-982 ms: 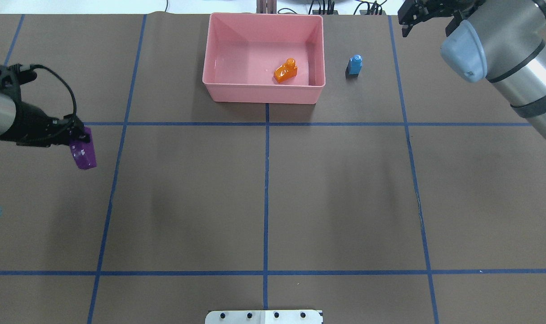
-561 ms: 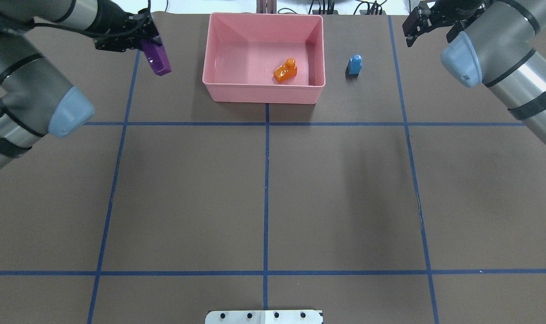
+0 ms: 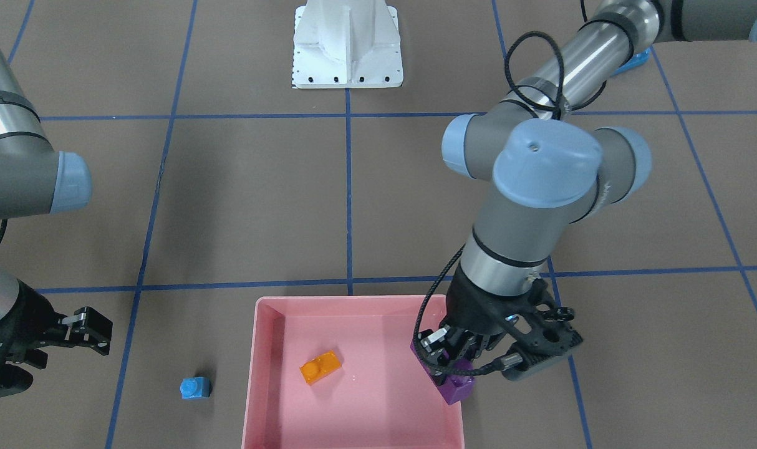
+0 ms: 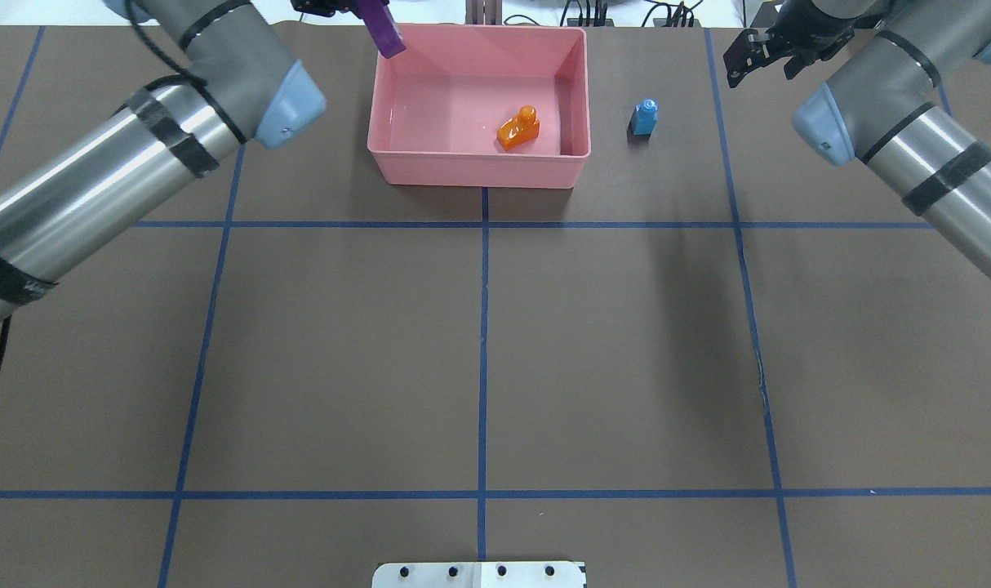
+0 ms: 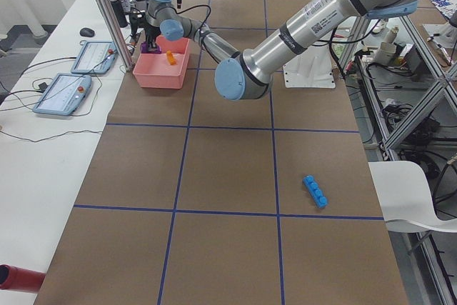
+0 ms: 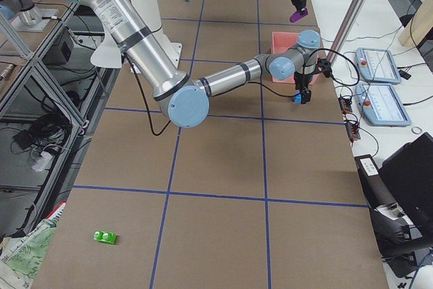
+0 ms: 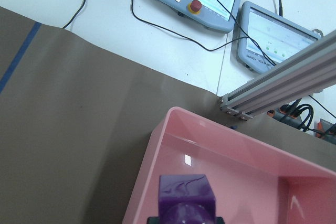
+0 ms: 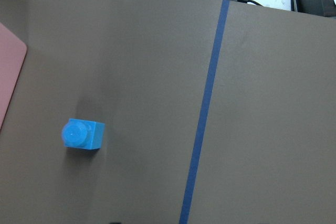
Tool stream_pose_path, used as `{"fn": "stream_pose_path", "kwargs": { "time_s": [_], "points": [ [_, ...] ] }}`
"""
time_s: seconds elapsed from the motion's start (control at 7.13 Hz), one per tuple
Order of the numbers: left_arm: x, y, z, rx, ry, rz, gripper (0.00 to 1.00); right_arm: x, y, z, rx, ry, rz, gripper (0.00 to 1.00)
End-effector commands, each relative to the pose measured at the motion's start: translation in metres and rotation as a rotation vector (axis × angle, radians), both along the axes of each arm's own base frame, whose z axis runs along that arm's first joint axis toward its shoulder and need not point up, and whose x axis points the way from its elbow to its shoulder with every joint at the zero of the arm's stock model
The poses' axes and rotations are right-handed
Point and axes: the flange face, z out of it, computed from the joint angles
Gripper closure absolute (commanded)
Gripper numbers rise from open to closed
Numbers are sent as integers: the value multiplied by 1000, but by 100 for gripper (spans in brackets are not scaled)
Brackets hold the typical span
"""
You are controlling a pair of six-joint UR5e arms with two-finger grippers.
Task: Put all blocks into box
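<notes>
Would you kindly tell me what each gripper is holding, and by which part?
The left gripper holds the purple block by its upper end, the lower end hanging free at the box rim. The right gripper is open and empty.

The pink box (image 4: pixel 479 170) is smooth, glossy plastic; the orange brick (image 4: pixel 518 129) inside it and the purple brick (image 3: pixel 458 388) above its corner are shiny plastic too. Around the box the table cover (image 4: pixel 340 343) is matt brown, paper-like, with blue tape (image 4: pixel 483 343) lines.
</notes>
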Motion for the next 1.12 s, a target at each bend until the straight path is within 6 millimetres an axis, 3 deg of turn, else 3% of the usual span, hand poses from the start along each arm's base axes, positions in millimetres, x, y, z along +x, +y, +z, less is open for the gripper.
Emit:
{"fn": "stream_pose_path", "kwargs": {
  "time_s": [0.0,0.14,0.42,0.56,0.84,0.98],
  "points": [
    [44,9,-3,10,-51,-36,20,-28,-15,-1,-53,3,14,2],
    [61,20,1,10,-60,-11,0,-42,-19,-10,-69,3,23,2],
    [50,24,-13,64,-61,57,0,-61,-28,-24,-107,-13,54,1],
    [20,29,16,58,-72,210,0,-77,-33,-28,-140,-30,85,1],
    [-77,64,120,199,-124,373,0,-118,-33,-26,-140,-63,152,1],
    [-94,71,142,208,-134,393,0,-131,-31,-25,-142,-61,165,2]
  ]
}}
